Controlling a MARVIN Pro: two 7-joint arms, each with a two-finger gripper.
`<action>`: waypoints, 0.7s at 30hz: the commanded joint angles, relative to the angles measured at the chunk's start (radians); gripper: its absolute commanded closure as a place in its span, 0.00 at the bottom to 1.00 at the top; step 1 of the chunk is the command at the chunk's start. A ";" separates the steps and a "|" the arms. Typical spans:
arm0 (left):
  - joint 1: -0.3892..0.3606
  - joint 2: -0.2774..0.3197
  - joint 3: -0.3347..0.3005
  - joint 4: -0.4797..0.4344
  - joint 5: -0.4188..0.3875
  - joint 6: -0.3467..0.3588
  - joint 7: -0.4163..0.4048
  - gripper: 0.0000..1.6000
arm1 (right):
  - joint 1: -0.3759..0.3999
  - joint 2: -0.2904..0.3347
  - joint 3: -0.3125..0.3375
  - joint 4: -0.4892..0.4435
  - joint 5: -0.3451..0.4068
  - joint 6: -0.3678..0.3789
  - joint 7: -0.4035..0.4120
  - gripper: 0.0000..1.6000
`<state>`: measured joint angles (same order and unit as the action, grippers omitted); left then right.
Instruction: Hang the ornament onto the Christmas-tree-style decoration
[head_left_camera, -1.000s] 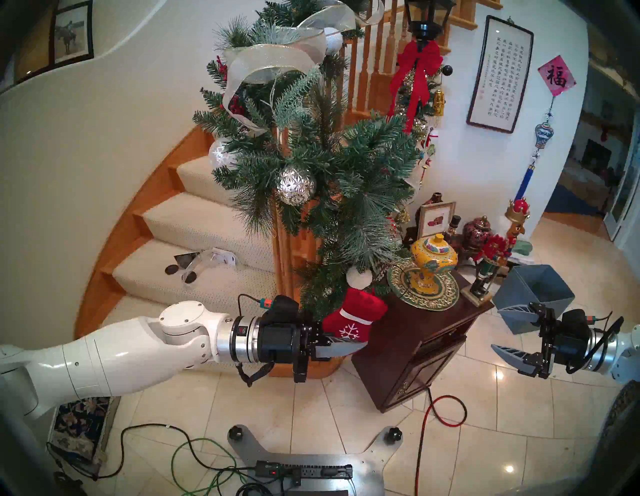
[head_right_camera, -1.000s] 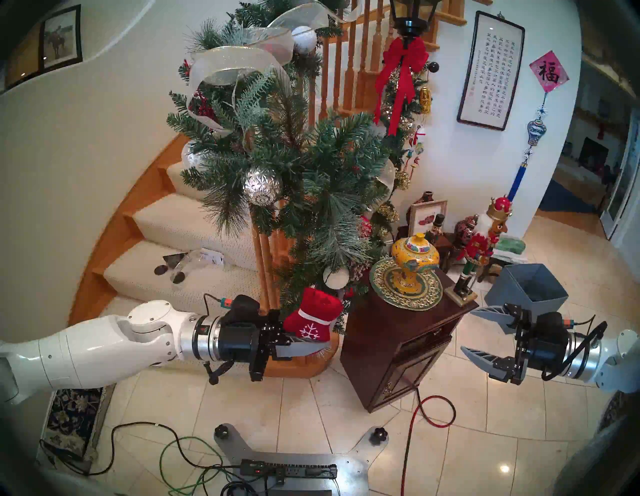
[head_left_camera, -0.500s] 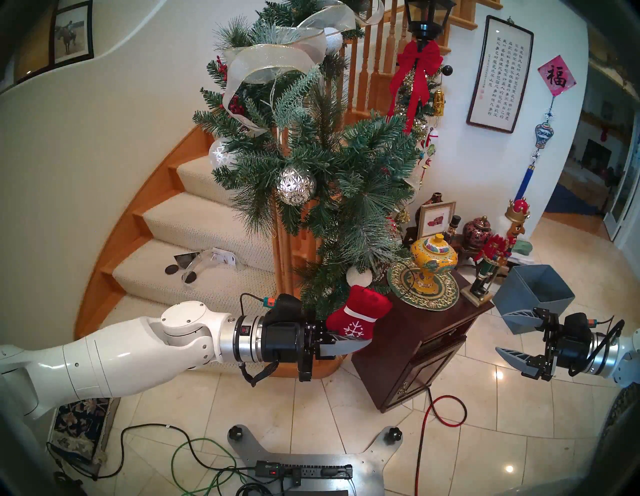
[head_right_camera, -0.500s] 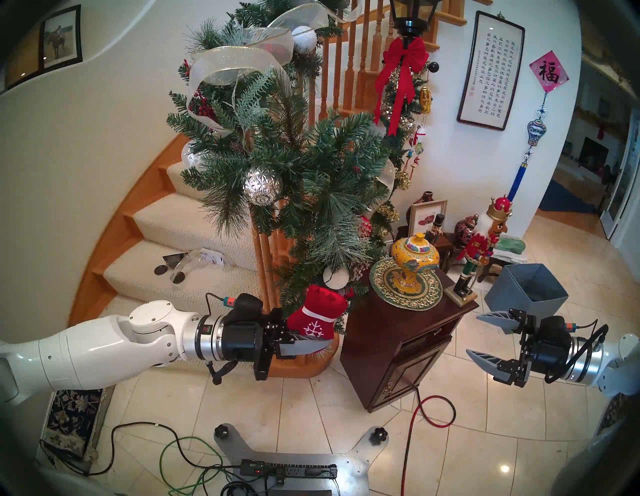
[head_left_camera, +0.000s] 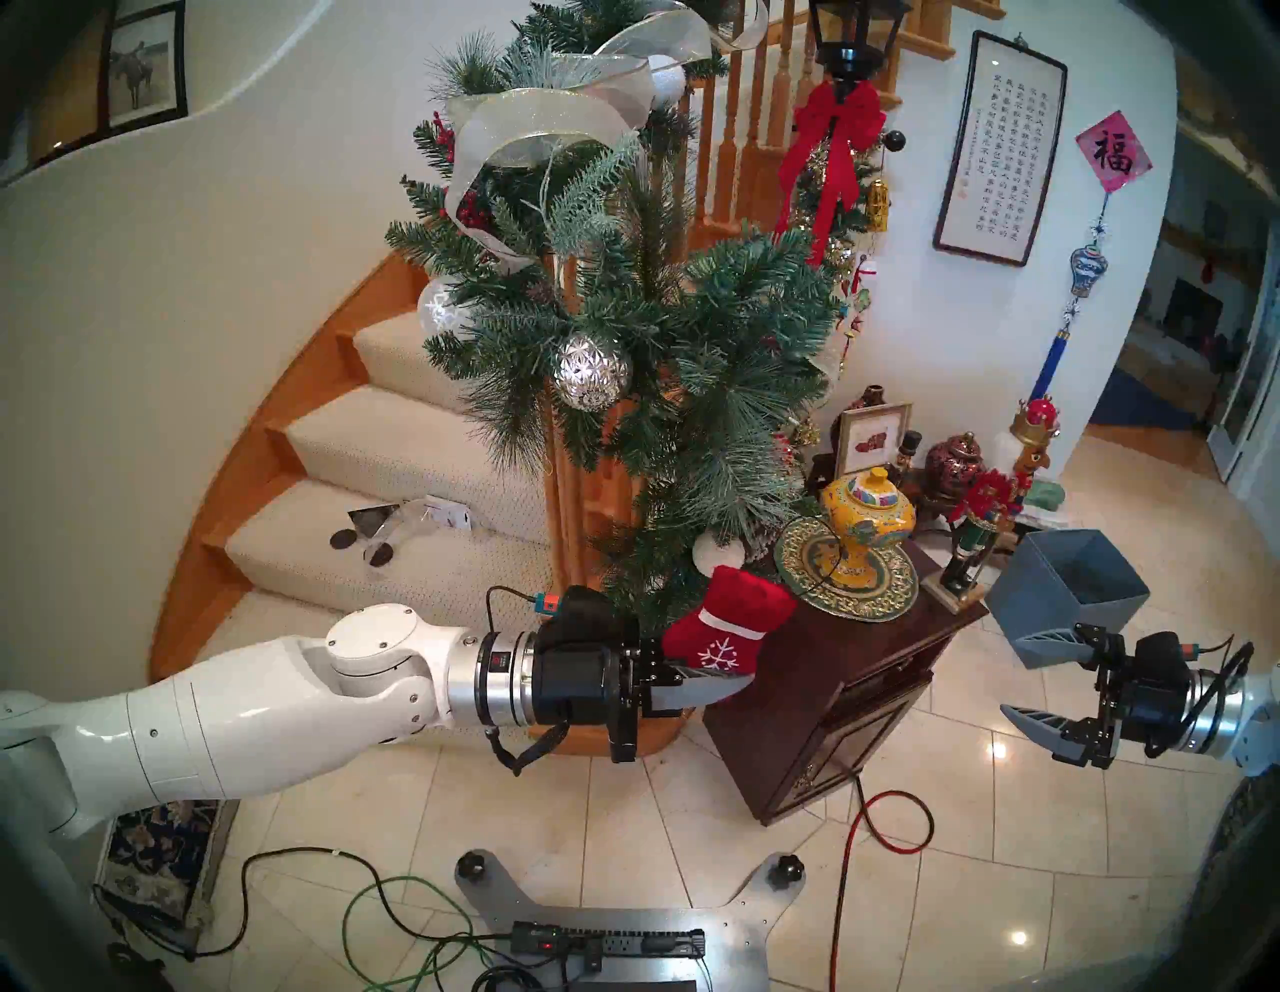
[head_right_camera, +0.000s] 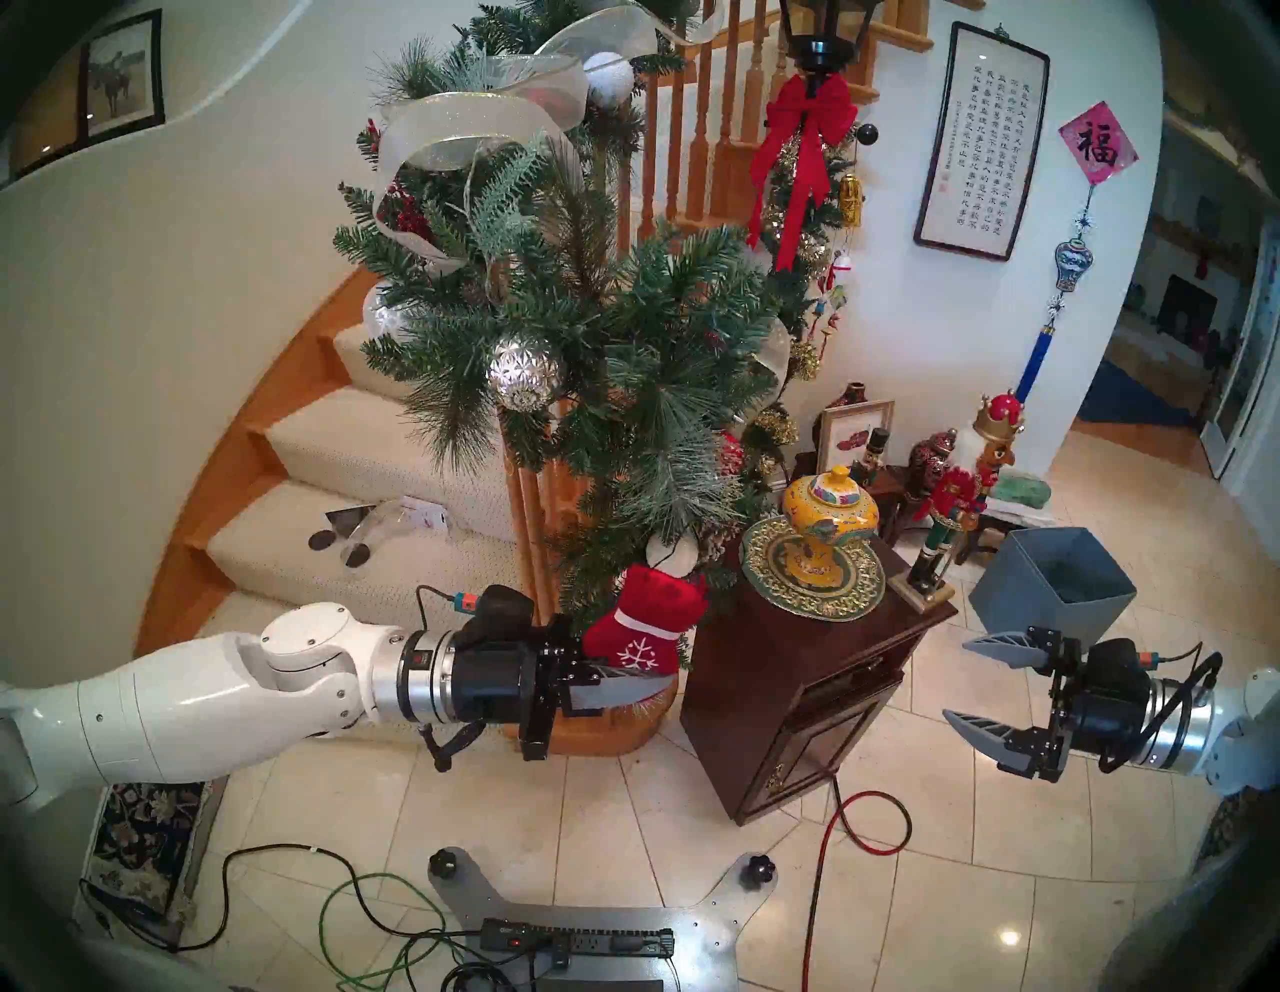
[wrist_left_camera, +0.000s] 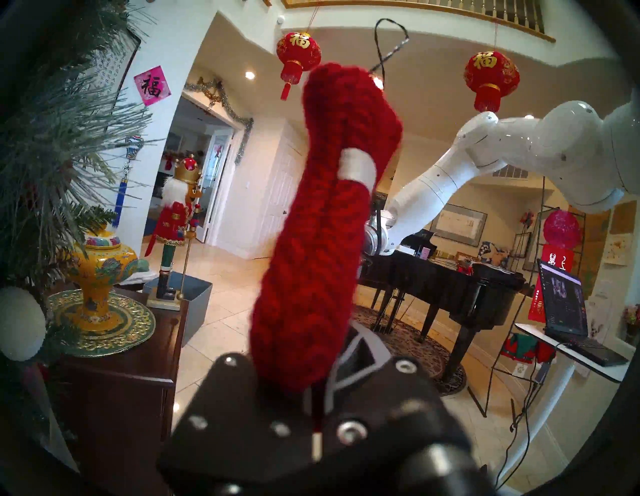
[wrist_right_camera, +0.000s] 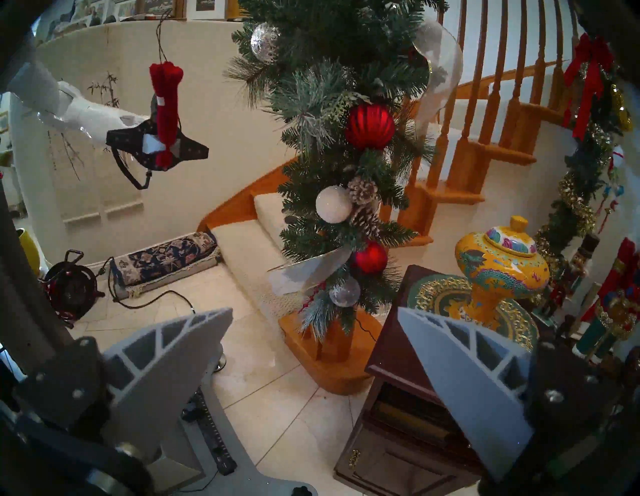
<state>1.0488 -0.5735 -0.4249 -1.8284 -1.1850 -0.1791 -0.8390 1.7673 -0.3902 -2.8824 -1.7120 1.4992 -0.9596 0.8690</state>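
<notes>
Holding the red stocking ornament (head_left_camera: 720, 627) clamped in the left gripper (head_left_camera: 727, 689), lower centre of frame.
It sits just beside the pine garland's (head_left_camera: 644, 325) lowest fronds; right gripper (head_left_camera: 1025, 672), far right, stands spread apart, empty.

Head stereo pair: looking down from above onto the bushy green pine garland (head_left_camera: 644, 360). Left wrist camera: facing level, very near the red fabric stocking (wrist_left_camera: 325, 221). Right wrist camera: viewing both from farther off.
</notes>
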 joint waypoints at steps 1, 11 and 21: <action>-0.004 0.002 0.000 -0.021 0.008 0.005 0.006 1.00 | 0.005 -0.007 0.003 -0.003 -0.004 0.000 0.104 0.00; -0.005 -0.016 0.002 -0.035 0.014 0.010 0.040 1.00 | 0.006 -0.007 0.003 -0.002 -0.007 0.000 0.109 0.00; -0.001 -0.023 -0.006 -0.048 -0.013 0.017 0.066 1.00 | 0.008 -0.006 0.003 0.000 -0.001 0.000 0.123 0.00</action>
<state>1.0497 -0.5885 -0.4218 -1.8575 -1.1718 -0.1623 -0.7766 1.7685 -0.3944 -2.8824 -1.7143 1.4879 -0.9596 0.8690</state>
